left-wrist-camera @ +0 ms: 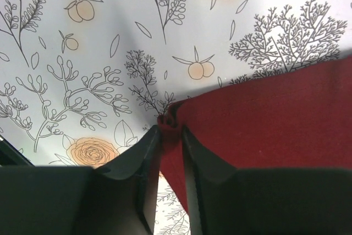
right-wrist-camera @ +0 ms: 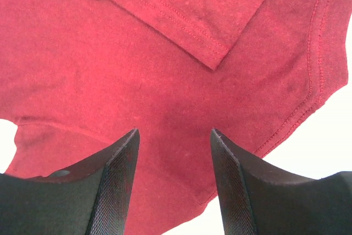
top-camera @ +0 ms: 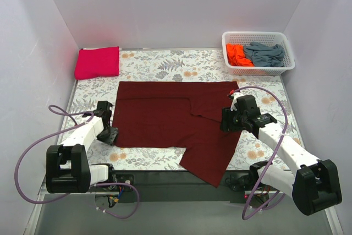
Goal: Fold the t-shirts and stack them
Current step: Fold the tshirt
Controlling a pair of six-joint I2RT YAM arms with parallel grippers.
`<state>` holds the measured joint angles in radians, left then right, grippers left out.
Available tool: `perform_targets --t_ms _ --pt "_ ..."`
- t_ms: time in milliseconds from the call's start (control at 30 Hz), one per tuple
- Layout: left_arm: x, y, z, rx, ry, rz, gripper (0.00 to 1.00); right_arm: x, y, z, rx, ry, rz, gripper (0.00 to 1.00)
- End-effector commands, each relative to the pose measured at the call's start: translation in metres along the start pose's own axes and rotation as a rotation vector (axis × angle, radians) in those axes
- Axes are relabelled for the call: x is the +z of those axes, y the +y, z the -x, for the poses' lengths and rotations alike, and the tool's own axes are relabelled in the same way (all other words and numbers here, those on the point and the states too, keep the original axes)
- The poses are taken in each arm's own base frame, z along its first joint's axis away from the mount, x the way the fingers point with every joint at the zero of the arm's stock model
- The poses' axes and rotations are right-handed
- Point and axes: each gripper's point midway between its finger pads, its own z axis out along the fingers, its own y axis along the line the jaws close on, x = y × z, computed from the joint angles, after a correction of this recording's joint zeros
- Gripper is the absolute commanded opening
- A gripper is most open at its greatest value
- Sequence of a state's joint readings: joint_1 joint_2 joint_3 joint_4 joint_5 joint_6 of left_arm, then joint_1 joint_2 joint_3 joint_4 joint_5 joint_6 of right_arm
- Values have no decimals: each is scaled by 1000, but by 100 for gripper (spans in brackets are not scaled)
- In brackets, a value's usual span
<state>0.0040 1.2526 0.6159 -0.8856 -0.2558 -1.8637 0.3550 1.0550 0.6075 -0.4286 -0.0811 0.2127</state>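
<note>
White walls close in a floral table cloth [top-camera: 165, 67] on which the work lies. Well beyond the left gripper [top-camera: 113, 135] and slightly to its outer side, a pink t-shirt [top-camera: 97, 62] sits already folded into a neat block at the far corner.

The left gripper itself is down at the cloth, with its jaws drawn narrow. The left wrist view shows a small bunch of the maroon t-shirt [top-camera: 165, 119] pinched between the fingertips. It is the near left corner of the garment, and the rest spreads away towards the other arm.

That shirt lies flat between the two grippers, partly folded. Its far sleeve is turned in over the body, and a flap trails off the near table edge on the right.

The right gripper [top-camera: 226, 120] hangs over the shirt's right side with its jaws wide and nothing between them; only maroon fabric and a hemmed sleeve edge show beneath.

Beyond it, a white basket [top-camera: 256, 35] holds an orange t-shirt [top-camera: 236, 54] and a grey-blue t-shirt [top-camera: 265, 53], both crumpled.

The step in hand looks like taking hold for the next fold of the maroon shirt. Next, the right gripper would need to come down and pinch its own edge, so that both can lift evenly and carry the cloth over without dragging it askew.
</note>
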Motion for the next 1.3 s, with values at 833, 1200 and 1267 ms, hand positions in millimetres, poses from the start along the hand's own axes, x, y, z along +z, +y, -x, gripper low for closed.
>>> perform_targets --t_ms 833,1200,1267 --pt "-15 -15 8 19 -84 -180 0 -17 -32 -65 182 246 -235 62" --pt "-17 -20 11 14 -101 -218 0 -18 -34 -82 232 307 -266 55" --pt "-17 -20 10 20 -99 -222 0 -16 -33 -85 242 325 -259 54"
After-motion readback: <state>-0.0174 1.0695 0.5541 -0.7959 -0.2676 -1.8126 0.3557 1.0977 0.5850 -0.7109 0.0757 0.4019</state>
